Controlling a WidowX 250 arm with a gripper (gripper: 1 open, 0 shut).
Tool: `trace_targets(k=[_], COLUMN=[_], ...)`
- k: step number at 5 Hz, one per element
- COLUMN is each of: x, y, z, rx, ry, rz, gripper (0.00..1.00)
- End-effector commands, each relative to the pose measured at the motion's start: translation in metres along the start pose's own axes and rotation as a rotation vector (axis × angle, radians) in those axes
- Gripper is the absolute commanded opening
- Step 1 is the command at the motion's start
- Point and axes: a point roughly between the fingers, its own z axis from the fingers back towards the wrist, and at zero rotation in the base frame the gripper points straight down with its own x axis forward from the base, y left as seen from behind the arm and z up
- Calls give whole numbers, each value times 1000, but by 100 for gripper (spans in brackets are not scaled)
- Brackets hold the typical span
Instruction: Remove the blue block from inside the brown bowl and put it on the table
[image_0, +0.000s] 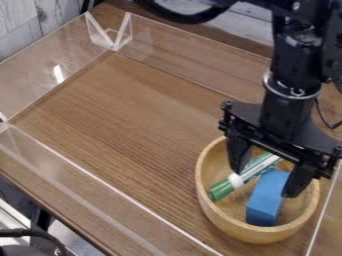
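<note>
The flat brown wood-grain table (127, 115), fenced by low clear acrylic walls (60, 60), is filling most of the view, running from the 10 o'clock corner down toward 4 o'clock. At roughly 4 o'clock on it, close to the near right edge, the round, shallow, light-brown wooden bowl (214, 205) with its thick rim is sitting flat on the tabletop.

The black robot arm (297, 60) is coming down from 1 o'clock, and its black gripper (274, 172) is pointing straight down over the bowl. Its jaws are standing spread wide apart, one finger at the bowl's 10 o'clock side and the other at its 2 o'clock side, and they are gripping nothing.

Inside the bowl, the small bright-blue rectangular block (270, 197) is lying toward 5 o'clock of the bowl's centre, tilted against the inner wall. It is sitting just below the gripper, near the right-hand finger; whether that finger is touching it is unclear. The green-and-white marker (243, 176) is lying beside the block at its 10 o'clock side, slanting between the two fingers.
</note>
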Motion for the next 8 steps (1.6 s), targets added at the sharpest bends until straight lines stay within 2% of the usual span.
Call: trace_targets(k=[1, 7, 8], x=[5, 8, 8], y=[-1, -4, -4], z=[2, -43, -48], rx=[-19, -42, -44], ry=[-46, -82, -90], rz=[-2, -16, -16], gripper=[100, 100, 0])
